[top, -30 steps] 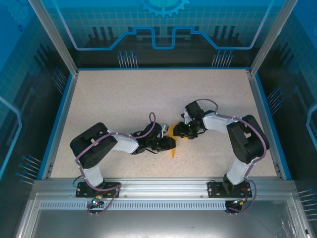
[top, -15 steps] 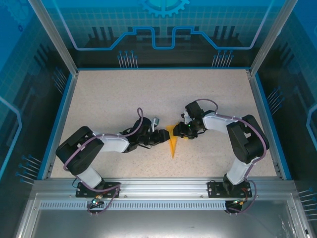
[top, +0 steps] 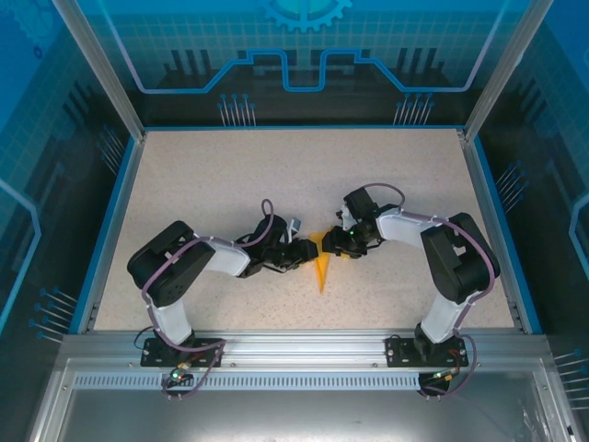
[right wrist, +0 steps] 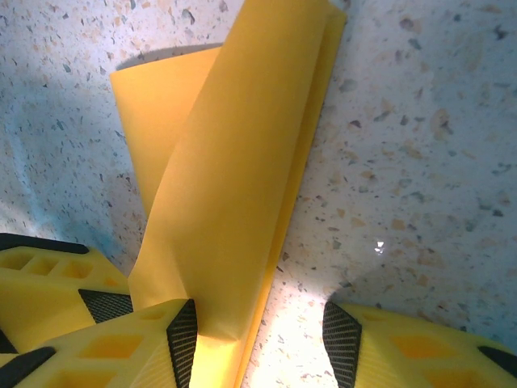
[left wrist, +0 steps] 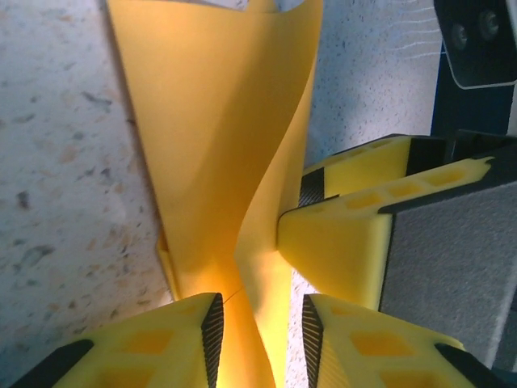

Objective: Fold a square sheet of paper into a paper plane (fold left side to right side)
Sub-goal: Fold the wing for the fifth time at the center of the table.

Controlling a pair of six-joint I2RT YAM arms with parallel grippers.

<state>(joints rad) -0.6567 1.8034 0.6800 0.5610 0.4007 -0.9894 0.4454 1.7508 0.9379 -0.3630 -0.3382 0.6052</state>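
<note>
Left wrist view: the left gripper (left wrist: pixel 258 327) straddles a raised flap of the paper plane (left wrist: pixel 210 121), jaws apart, nothing pinched. The right gripper (right wrist: pixel 258 331) is open too, paper against one jaw. Mid-fold, I'd say; next needs a pinch and a carry rightward.

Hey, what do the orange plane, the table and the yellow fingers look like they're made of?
The plane: thin matte paper, sharply creased with a curling flap. The table: speckled stone-look surface, probably laminate or composite. The fingers: likely moulded yellow plastic, with recessed pockets and black ribbed pads.
</note>
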